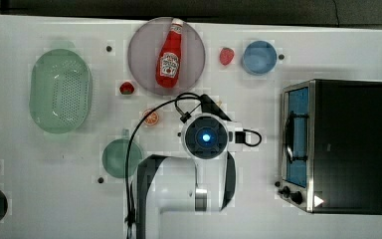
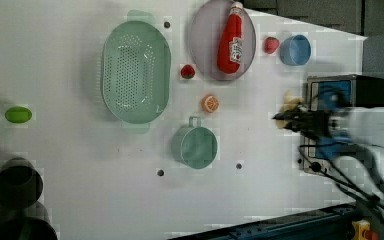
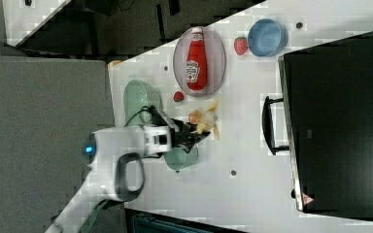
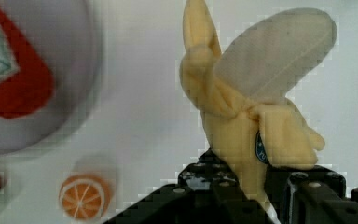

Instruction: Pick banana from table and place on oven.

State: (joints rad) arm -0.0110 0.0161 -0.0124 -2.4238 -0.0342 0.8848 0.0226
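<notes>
Claw (image 4: pixel 254 196) grips banana (image 4: pixel 251 107) (peeled tip outward).

**Readable markings in the scene**

No word can be read in full. A white label with dark print is borne by the red ketchup bottle (image 1: pixel 169 53) lying on the grey plate (image 1: pixel 142 59), but its lettering cannot be made out. A small blue round sticker is seen on the banana (image 4: pixel 256 98) in the wrist view, its text too small to be read. A red-and-white warning triangle is carried by the oven (image 3: pixel 337 121) at its front corner.
</notes>
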